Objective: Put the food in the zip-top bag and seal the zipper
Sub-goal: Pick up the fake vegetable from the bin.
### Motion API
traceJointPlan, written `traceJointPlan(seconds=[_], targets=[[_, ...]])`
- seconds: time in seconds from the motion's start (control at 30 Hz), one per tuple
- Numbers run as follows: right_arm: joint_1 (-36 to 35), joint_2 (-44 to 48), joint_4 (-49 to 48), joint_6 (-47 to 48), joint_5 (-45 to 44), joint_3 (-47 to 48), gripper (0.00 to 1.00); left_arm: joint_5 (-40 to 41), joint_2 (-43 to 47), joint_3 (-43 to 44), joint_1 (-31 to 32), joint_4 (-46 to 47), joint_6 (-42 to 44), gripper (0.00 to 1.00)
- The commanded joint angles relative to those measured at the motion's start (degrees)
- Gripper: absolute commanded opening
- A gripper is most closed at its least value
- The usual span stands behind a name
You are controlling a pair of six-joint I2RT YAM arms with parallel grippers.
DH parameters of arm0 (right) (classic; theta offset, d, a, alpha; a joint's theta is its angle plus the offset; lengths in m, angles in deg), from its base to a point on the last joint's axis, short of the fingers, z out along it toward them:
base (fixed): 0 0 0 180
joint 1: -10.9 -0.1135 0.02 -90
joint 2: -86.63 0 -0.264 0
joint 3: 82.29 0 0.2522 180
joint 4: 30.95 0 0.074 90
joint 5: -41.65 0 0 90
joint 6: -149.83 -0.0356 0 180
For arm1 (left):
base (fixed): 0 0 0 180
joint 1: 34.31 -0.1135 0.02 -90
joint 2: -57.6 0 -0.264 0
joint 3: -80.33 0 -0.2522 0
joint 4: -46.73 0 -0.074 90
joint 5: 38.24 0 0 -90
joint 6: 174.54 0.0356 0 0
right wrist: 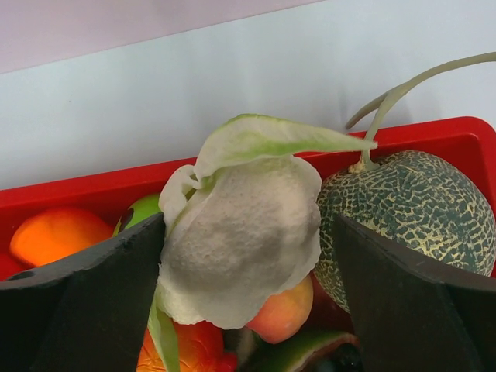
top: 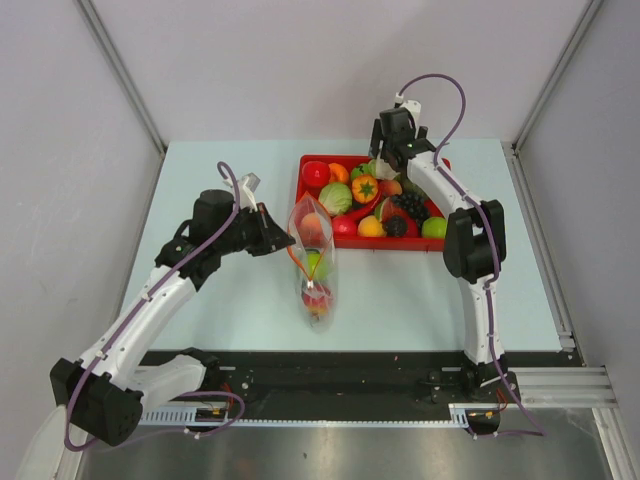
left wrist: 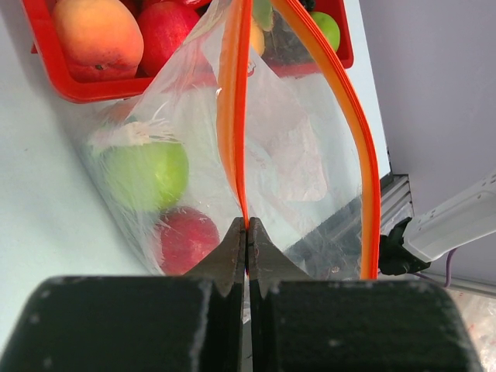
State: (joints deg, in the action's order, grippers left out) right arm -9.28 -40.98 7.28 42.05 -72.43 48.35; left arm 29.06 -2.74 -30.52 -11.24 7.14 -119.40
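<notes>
Left gripper [left wrist: 246, 232]: jaws closed, pinching the orange zipper [left wrist: 232, 116] at one end of the bag's mouth. The overhead view places this grip just off the red tray's [top: 305, 185] near left corner.

Zipper: only the left wrist view shows its two strips parted, so the mouth stands open, facing the tray.

Bag [left wrist: 294, 155]: clear and crinkled, it lies on the table [top: 400, 300], running from the tray's near left corner toward the arm bases. Inside are a green apple [left wrist: 147, 174] and a red fruit [left wrist: 184, 239], at the end away from the tray.

Right gripper [right wrist: 248, 229]: over the tray's far side, jaws wide apart. Only its wrist view shows what lies between the fingers: a pale cauliflower [right wrist: 232, 256] with green leaves, not clamped.

Melon [right wrist: 411, 209]: netted green with a stalk, in the tray, touching the cauliflower's side and crowding one finger.

Orange fruit [right wrist: 54, 232]: in the tray, beyond the other finger.

Peach [left wrist: 97, 35]: in the tray's corner nearest the bag.
</notes>
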Motion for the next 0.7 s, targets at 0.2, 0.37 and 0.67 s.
traceJointPlan(seconds=[0.2, 0.37, 0.67], targets=[[0.8, 4.6, 1.3, -2.3, 0.0, -0.2, 0.56, -0.2, -0.1, 1.0, 0.1, 1.8, 1.0, 0.00], [1.0, 7.3, 1.2, -1.8, 0.5, 0.4, 0.36, 0.0, 0.1, 1.2, 0.1, 1.7, 1.3, 0.00], [1.7, 15.2, 0.8, -0.8, 8.1, 0.9, 0.00, 0.2, 0.0, 1.2, 0.1, 1.7, 1.4, 0.00]])
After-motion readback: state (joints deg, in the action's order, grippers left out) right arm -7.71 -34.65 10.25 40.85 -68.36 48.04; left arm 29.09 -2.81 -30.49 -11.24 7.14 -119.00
